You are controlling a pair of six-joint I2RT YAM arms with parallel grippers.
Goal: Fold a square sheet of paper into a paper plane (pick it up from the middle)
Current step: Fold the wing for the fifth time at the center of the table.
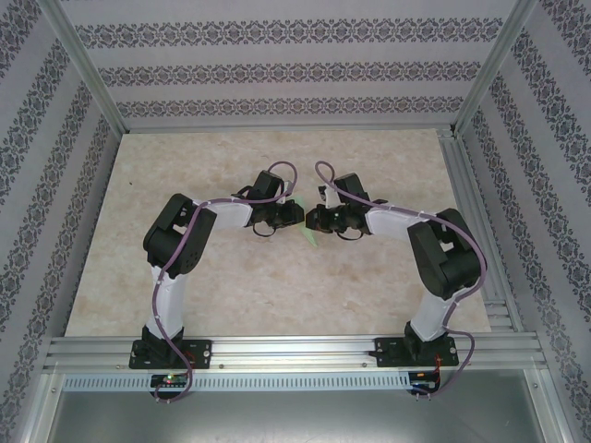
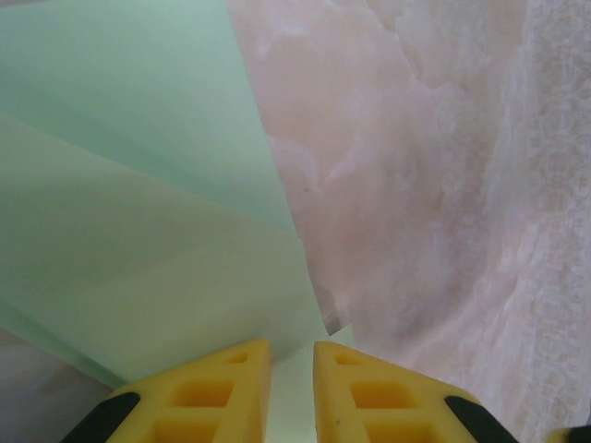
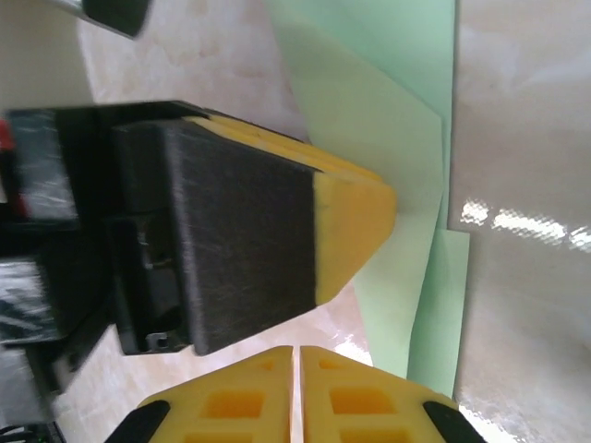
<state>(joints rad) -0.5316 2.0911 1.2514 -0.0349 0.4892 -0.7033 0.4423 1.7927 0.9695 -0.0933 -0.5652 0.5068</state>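
Overhead view: both arms reach in from the near edge and meet over the middle of the desk (image 1: 185,277). Left hand (image 1: 297,214) and right hand (image 1: 312,220) are tip to tip, just beside each other. Slivers of pale green show beneath and beside them.

Left wrist view: the paper sheet (image 2: 138,231) lies flat on the marbled desk, mint green and unmarked. It is in at least two overlapping layers, with a slanted fold edge running down toward the fingertips. The left hand (image 2: 291,355) sits about midway along the sheet's left edge. Its yellow fingers (image 2: 226,392) stand a narrow slot apart and pale green shows in the slot. Cannot tell whether they pinch the paper or it simply lies under them.

Right wrist view: the right hand (image 3: 296,355) is closed, its yellow fingers (image 3: 240,401) pressed together with only a hairline between them. No paper is visible in that line. The sheet (image 3: 406,138) runs along the right side as stacked folded layers with offset edges. The left hand's yellow tip (image 3: 355,217) lies low over the sheet's left edge.
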